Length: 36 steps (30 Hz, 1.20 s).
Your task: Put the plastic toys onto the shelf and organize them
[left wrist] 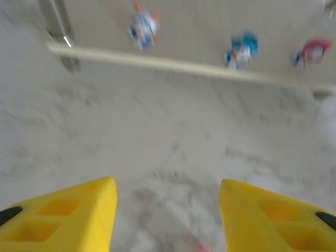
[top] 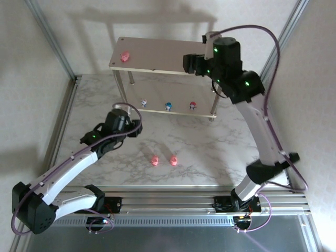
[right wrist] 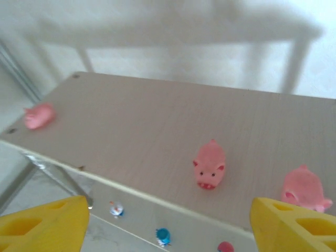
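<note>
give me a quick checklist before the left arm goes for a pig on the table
1. Left gripper open and empty: ok.
2. Right gripper open, holding nothing: ok.
3. Pig nearer the left arm and neighbour pig lie free on the table: ok.
4. Those two pigs upright: cannot tell, too small.
5. Right gripper up over the shelf top, away from them: ok.
6. Bare room on the shelf top for more pigs: ok.

Open table before shelf, two pink pigs mid-table, legs flanking lower tier
</note>
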### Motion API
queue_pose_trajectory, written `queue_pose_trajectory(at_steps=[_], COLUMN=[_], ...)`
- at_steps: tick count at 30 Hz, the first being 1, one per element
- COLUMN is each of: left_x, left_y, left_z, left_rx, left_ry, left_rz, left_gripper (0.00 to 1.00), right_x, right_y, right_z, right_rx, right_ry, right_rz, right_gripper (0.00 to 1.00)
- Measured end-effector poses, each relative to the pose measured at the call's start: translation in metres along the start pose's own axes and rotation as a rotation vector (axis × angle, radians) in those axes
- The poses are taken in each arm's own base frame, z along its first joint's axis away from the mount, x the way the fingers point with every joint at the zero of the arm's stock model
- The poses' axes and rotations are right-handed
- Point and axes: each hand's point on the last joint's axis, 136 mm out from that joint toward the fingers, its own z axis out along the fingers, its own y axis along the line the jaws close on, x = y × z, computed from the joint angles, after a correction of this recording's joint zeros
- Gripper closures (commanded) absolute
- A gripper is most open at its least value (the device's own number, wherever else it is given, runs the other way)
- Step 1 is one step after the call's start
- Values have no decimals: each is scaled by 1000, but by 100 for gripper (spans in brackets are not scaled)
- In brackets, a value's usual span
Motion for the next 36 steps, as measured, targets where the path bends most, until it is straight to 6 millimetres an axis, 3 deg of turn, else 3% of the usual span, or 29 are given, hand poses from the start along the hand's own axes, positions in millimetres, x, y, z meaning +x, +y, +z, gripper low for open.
queue_pose_trajectory(at_steps=[4, 7, 10, 15, 23, 36], left_x=[67, 108, 136, 172, 191, 177], left_y=[-17, -30, -43, -54, -43, -54], left_z=[16, 25, 31, 40, 56, 71], left_rx=[29, 39, 41, 19, -58, -93], left_ry=[154, 253, 326, 407, 452, 426], left_rz=[30, 51, 65, 80, 77, 140], left_gripper=[47, 47, 47, 46, 48, 67], right_x=[5, 19, 40, 81, 89, 93], right_y=[-3, -7, -9, -10, -6, -8], right_z=[-56, -80, -84, -66, -64, -67], right_rx=[-30, -41, -43, -42, -67, -63], right_ry=[-53, -52, -9, 109, 133, 133], right_rz=[14, 28, 39, 42, 44, 41], right_gripper=[20, 20, 20, 20, 20, 18])
